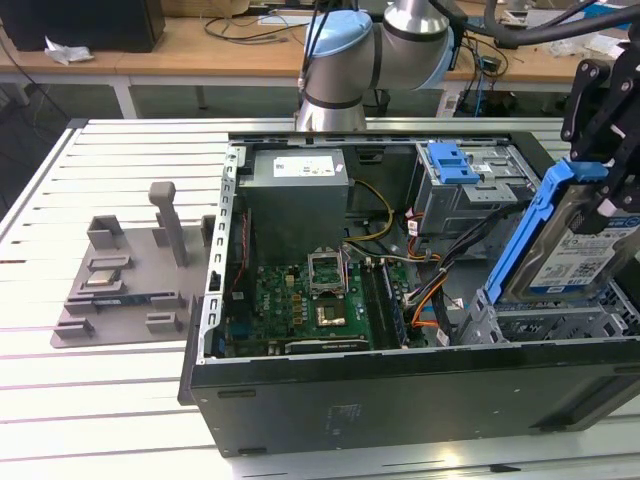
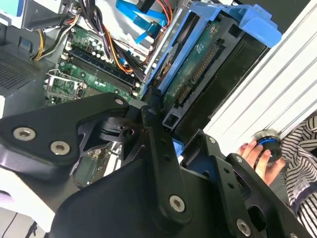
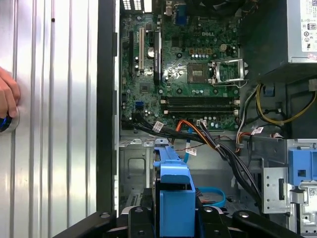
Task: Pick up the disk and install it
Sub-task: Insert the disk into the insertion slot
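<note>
Blue rails edge the disk (image 1: 575,255), which the pincer (image 1: 600,180) holds clenched. In the exterior view it is at three o'clock from the motherboard (image 1: 310,310), over the corner of the open case (image 1: 400,395). The disk's long axis is steep, leaning from about seven o'clock up to one o'clock. Its labelled face is turned toward the camera, and one rail runs along the edge nearer the motherboard. The pincer grips the upper end, so the disk lies at about seven o'clock from it. The lower end points down into the metal bay (image 1: 545,322), which sits directly beneath and looks to be touching it or just short of it; I cannot tell which. The second wrist view shows the disk's green circuit side and connector edge between the black fingers (image 2: 157,148), with the case interior beyond. As I judge it, the install turns on that lean: the axis has to match the bay's guides for the rails to slide in. A hand (image 3: 7,96) rests on the slatted surface (image 1: 100,400), well apart from the case.
</note>
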